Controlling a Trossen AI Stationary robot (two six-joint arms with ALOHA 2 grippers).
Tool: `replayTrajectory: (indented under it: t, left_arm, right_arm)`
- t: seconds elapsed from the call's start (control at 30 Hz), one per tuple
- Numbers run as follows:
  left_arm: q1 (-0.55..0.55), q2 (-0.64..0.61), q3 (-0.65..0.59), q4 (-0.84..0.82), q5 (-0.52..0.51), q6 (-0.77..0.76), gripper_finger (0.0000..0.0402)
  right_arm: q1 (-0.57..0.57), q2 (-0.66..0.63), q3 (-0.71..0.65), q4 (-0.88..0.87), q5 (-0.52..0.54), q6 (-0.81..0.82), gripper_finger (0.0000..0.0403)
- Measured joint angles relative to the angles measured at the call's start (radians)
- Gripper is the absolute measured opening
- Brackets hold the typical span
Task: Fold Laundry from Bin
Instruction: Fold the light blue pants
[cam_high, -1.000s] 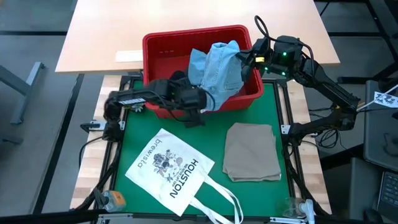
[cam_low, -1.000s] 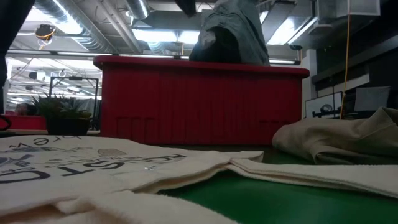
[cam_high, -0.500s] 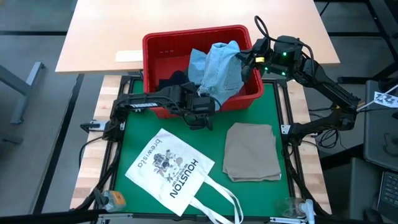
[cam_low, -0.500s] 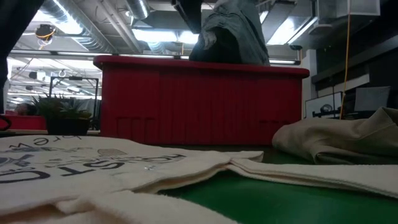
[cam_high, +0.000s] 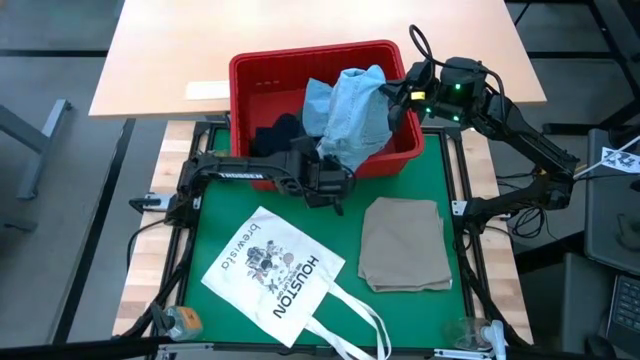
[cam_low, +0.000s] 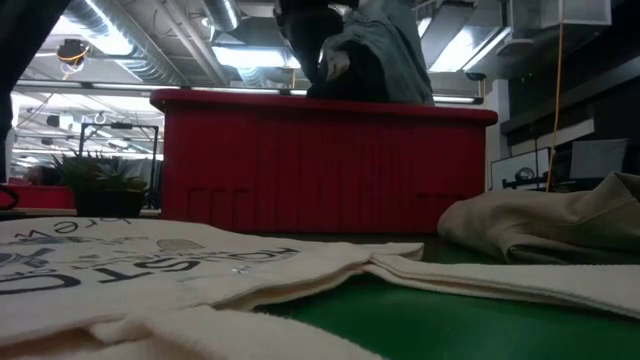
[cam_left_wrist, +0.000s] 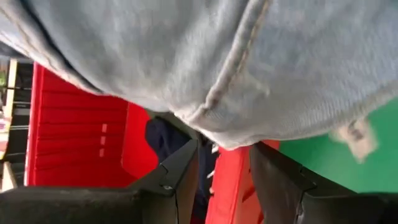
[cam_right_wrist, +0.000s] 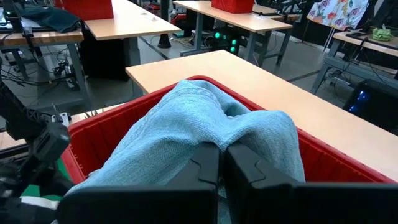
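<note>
The light blue jeans (cam_high: 352, 112) are heaped in the red bin (cam_high: 262, 70) at about one o'clock on the table, with one part hoisted clear of the rim and the lower folds spilling over the bin's near wall. A dark garment (cam_high: 277, 132) lies beside them inside the bin, toward eight o'clock from the denim.

Our right gripper (cam_right_wrist: 221, 163) sits at the bin's three o'clock edge with its fingers pressed together on a pinch of the jeans, holding them up. Our left gripper (cam_left_wrist: 222, 163) is at the bin's six o'clock wall, jaws partly apart just under the hanging denim hem, with nothing between them yet.

We judge the step in hand to be taking a second hold on the jeans so both arms can lift them out. To do it well, we should:

- bring the left fingers onto a seam or hem, not a loose fold
- close only on denim, clear of the red wall
- lift both arms together, keeping the cloth spread

A folded khaki cloth (cam_high: 404, 243) lies at five o'clock and a printed tote bag (cam_high: 277, 272) at seven o'clock, so the jeans need the green mat (cam_high: 345, 222) between them.
</note>
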Motion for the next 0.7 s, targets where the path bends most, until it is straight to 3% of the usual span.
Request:
replayTrajectory:
  t: [0.4,0.5,0.7]
  left_arm:
    - [0.051,0.000,-0.047,0.048,-0.015,-0.001,0.0133]
    - [0.058,0.000,-0.047,0.048,-0.038,0.006,0.0104]
    - [0.057,-0.016,-0.034,0.038,-0.099,0.059,0.0010]
  right_arm:
    - [0.000,0.000,0.000,0.000,0.000,0.000,0.0007]
    - [0.000,0.000,0.000,0.000,0.000,0.000,0.0007]
    - [0.000,0.000,0.000,0.000,0.000,0.000,0.0007]
